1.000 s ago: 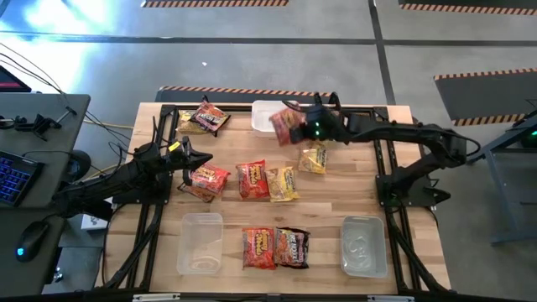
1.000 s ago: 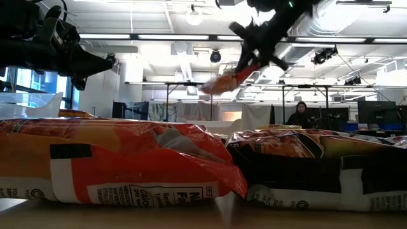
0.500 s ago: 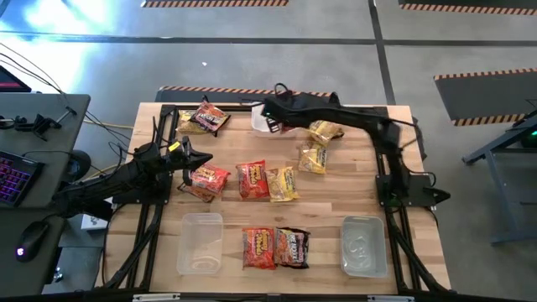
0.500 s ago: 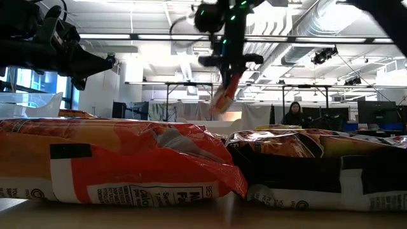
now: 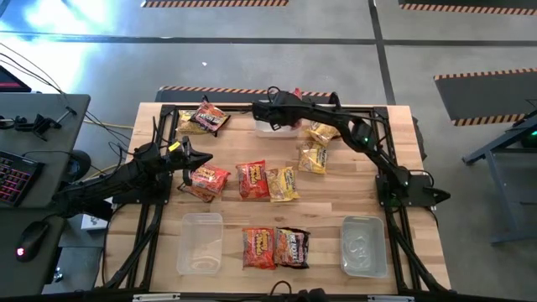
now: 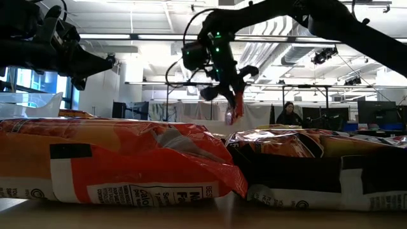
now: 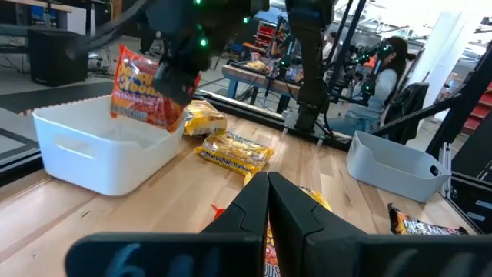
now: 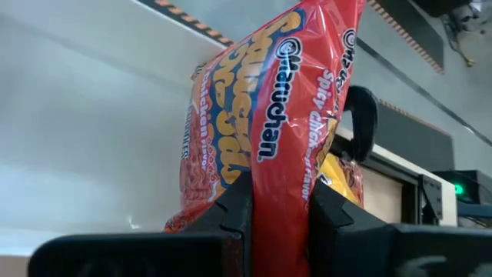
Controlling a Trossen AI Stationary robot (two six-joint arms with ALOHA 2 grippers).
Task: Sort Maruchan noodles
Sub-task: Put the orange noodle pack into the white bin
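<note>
Red Maruchan packet (image 8: 269,123), crinkly and glossy, hangs upright.

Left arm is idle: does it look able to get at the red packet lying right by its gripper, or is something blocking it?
Probably yes. The left gripper, shut, hovers right beside the red packet, with nothing lying on it. The right gripper, holding another red packet over the white tub, is well clear.
</note>
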